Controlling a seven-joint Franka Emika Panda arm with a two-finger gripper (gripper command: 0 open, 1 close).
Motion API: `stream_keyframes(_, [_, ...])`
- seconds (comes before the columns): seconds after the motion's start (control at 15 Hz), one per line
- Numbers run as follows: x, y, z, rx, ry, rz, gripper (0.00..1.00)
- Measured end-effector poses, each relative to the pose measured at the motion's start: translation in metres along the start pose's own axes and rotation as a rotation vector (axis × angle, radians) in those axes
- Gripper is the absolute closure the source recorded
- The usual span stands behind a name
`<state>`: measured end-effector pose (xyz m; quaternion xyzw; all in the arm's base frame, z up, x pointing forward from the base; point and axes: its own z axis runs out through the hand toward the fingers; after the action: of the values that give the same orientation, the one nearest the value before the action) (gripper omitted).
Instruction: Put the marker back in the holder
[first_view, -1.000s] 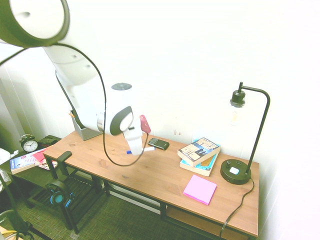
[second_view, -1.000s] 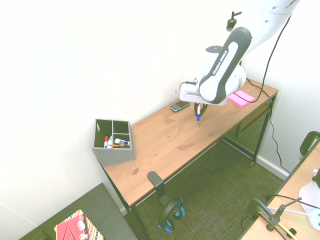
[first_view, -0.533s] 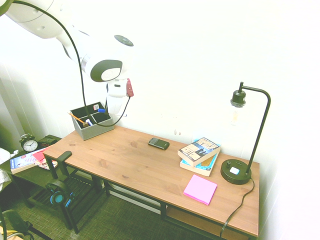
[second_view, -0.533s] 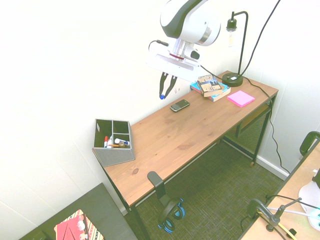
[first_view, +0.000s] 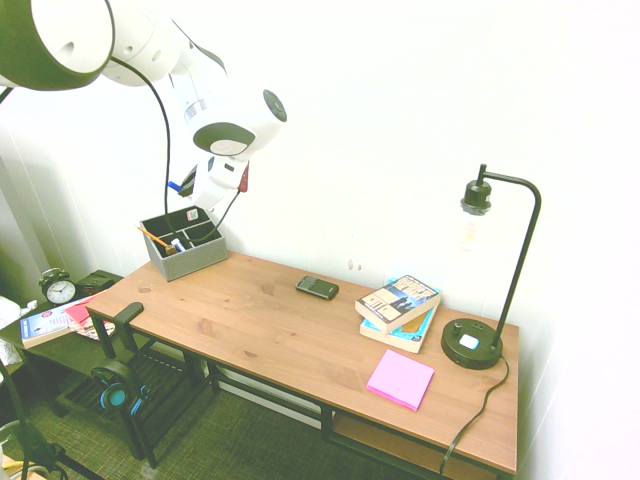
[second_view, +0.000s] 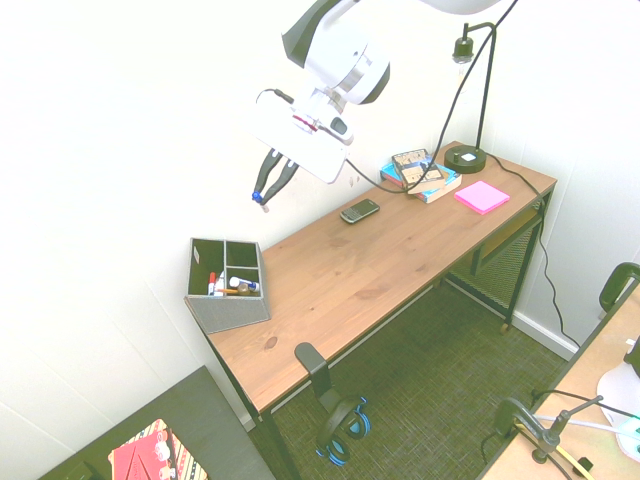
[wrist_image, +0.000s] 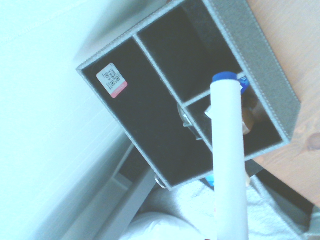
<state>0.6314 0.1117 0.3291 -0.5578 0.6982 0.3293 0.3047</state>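
desk (second_view: 400, 255): long wooden top against the wall; the holder stands at one end corner, the lamp at the opposite end.
holder (second_view: 225, 285): grey box at the desk's back corner by the wall, open side up, split into one long compartment and two smaller ones.
holder contents: a few pens and markers lie in the compartment nearest the desk's end; a thin orange pencil leans there too in the first exterior view. The long compartment holds markers too, one with a red cap, and the other small one looks dark and bare; in the wrist view the long one shows a small label on its inner wall.
claw (second_view: 266, 190): pinched together on the marker, high above the desk and tilted downward.
marker (second_view: 260, 195): held in the claw, blue cap at the low end, well clear of the desk.
key relation: the holder lies below the claw and a little toward the desk's end. The marker's long axis slants cap-first toward the box. In the wrist view the cap sits over the divider between compartments, so lining up with one opening matters, I judge.
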Motion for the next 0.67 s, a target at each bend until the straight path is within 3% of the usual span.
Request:
stream_keyframes(0.2, [0.025,-0.013,0.035,0.002,-0.089,0.035,1.0])
stream_keyframes(0.67, [0.064,-0.036,0.068,0.034,-0.192,0.113,1.0])
